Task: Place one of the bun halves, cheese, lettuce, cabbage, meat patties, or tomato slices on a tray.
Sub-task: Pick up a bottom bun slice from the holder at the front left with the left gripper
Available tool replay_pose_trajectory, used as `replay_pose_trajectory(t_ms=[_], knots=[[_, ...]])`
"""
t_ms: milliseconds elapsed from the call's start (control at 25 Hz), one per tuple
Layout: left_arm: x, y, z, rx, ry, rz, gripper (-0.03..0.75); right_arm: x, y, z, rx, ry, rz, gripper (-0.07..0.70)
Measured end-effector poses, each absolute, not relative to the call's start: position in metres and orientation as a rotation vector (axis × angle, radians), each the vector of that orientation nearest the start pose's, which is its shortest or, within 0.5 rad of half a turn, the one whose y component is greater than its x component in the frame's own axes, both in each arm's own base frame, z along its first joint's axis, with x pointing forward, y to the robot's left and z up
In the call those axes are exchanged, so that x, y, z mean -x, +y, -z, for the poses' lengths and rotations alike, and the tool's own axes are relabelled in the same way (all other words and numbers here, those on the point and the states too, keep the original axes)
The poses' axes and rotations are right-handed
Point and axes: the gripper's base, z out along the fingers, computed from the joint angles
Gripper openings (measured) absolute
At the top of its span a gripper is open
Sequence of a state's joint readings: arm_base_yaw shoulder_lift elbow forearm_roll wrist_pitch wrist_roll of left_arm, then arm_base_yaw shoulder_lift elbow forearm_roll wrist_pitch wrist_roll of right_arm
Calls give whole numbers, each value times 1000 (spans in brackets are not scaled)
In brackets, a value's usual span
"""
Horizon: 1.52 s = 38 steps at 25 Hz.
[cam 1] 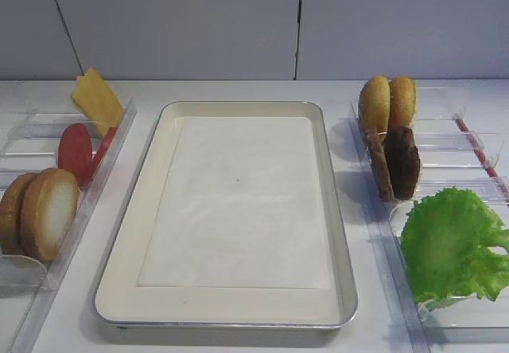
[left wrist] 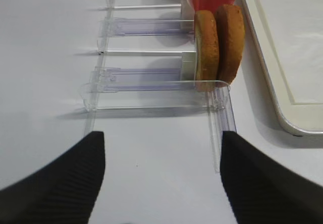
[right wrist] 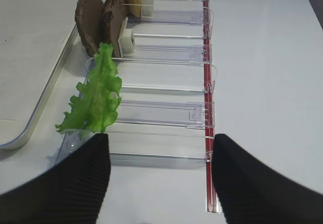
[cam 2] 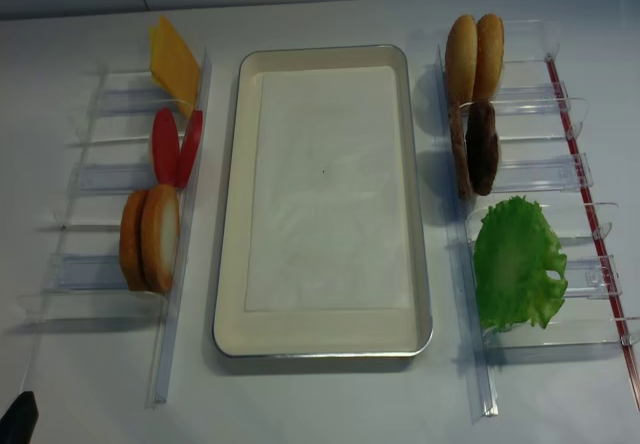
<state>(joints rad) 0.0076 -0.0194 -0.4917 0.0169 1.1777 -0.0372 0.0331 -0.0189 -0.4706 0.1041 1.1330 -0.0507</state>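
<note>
Starting the pick, the left gripper (left wrist: 161,178), jaws spread and empty, faces the buns (left wrist: 218,45) at frame top, needing a forward reach before the tray (cam 1: 127,234).

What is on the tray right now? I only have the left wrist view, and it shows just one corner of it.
Observer: Only the white paper liner lies in the tray; no food yet.
Operator: Where is the cheese?
Observer: The cheese leans at the far end of the left-hand row, beyond the tomato slices.
Operator: And the right side?
Observer: The lettuce sits nearest, then the meat patties, then two golden bun halves farthest.
</note>
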Motion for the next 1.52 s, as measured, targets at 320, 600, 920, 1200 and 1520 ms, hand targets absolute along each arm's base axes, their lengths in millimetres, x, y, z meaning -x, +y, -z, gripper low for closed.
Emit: replay_pose_trajectory(t_ms=[320, 600, 920, 1200, 1520], knots=[[18, -6, -277, -44, 2111, 59, 471, 8, 8, -264, 98, 2122, -116, 450], [-7, -15, -302, -177, 2203, 126, 471, 8, 8, -264, 98, 2122, -116, 450], [-73, -33, -329, -314, 2215, 364, 471, 8, 8, -264, 98, 2122, -116, 450], [-128, -35, -347, -377, 2289, 397, 463, 8, 8, -264, 98, 2122, -116, 451], [-162, -53, -344, -525, 2360, 420, 412, 8, 8, -264, 98, 2122, -116, 450]])
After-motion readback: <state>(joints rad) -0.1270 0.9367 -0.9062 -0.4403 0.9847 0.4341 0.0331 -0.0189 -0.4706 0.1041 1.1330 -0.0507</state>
